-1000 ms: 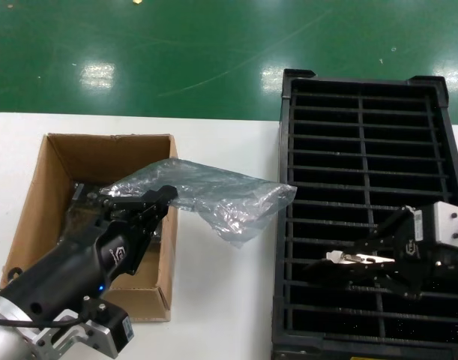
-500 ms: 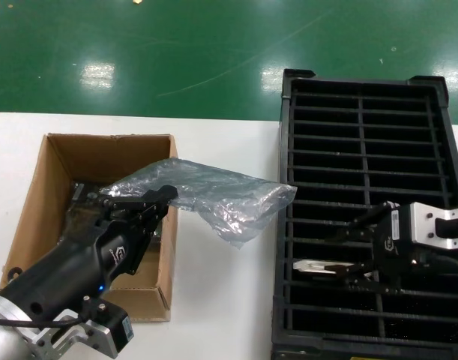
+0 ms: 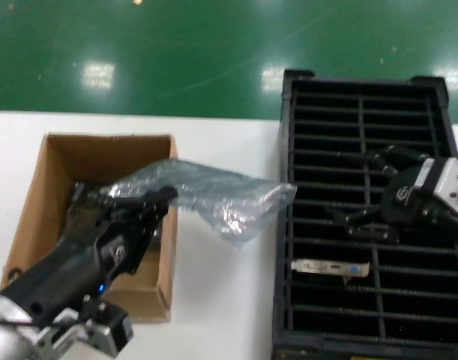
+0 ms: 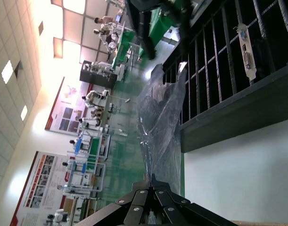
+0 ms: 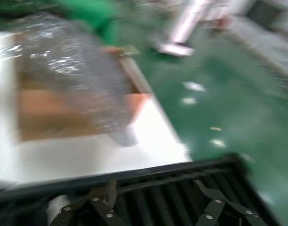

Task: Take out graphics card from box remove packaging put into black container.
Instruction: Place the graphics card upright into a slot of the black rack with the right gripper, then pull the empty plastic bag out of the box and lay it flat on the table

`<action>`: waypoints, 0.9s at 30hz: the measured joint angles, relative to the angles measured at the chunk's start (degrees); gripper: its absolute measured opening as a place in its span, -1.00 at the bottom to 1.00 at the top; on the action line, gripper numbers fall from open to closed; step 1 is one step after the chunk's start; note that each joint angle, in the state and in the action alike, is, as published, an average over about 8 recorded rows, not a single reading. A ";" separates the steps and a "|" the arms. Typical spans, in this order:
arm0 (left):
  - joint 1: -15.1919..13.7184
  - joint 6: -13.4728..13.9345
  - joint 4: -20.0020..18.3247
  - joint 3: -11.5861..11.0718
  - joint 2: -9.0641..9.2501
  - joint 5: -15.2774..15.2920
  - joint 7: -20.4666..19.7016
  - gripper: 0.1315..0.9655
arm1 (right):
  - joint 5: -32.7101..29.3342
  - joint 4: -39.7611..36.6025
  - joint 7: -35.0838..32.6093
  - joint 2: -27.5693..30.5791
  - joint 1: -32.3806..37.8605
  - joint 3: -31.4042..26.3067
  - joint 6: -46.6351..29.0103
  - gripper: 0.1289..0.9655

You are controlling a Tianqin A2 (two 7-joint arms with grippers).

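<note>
Filling the right side of the head view, the black container (image 3: 363,217) stands on the white table (image 3: 221,300), a long crate split into two columns of narrow slotted rows; its near wall and slots also show in the left wrist view (image 4: 228,122). Left of it, well apart across bare tabletop, sits the box (image 3: 41,217), brown cardboard with its top open. The left arm reaches in from the lower left over the box, and the left gripper (image 3: 150,201) has its fingers pressed together on one end of the packaging (image 3: 214,196), the crinkly grey-blue bag. The bag stretches from that pinch out past the box's right wall and hangs in the air toward the crate, its far end close to the crate's left wall; in the left wrist view the bag (image 4: 160,127) runs away from the fingers (image 4: 153,207) toward the crate's edge. The right gripper (image 3: 375,191) hovers above the crate's right column with its dark fingers spread apart and nothing between them; in the right wrist view its fingers (image 5: 106,207) stand wide over the slots. The graphics card (image 3: 330,267) lies inside the crate, in a slot a few rows nearer than the right gripper, only its silver end bracket with a small blue port showing, clear of both grippers; the same bracket appears in the left wrist view (image 4: 245,52)
</note>
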 joint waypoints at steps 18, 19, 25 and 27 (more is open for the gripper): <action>-0.38 -0.15 -0.52 1.21 -0.33 3.49 -5.87 -0.98 | -17.57 3.56 11.24 -17.07 -16.76 21.37 18.17 0.61; -0.48 0.03 -0.74 1.35 -0.26 4.56 -7.76 -0.98 | -17.57 3.56 11.24 -17.06 -16.75 21.36 18.16 0.65; -1.76 3.05 -2.63 0.51 1.29 8.25 -21.03 -0.98 | -17.56 3.56 11.24 -17.05 -16.74 21.34 18.15 0.83; -2.63 3.15 -2.96 0.79 0.87 6.70 -25.55 -0.98 | -17.56 3.56 11.24 -17.05 -16.74 21.34 18.15 0.87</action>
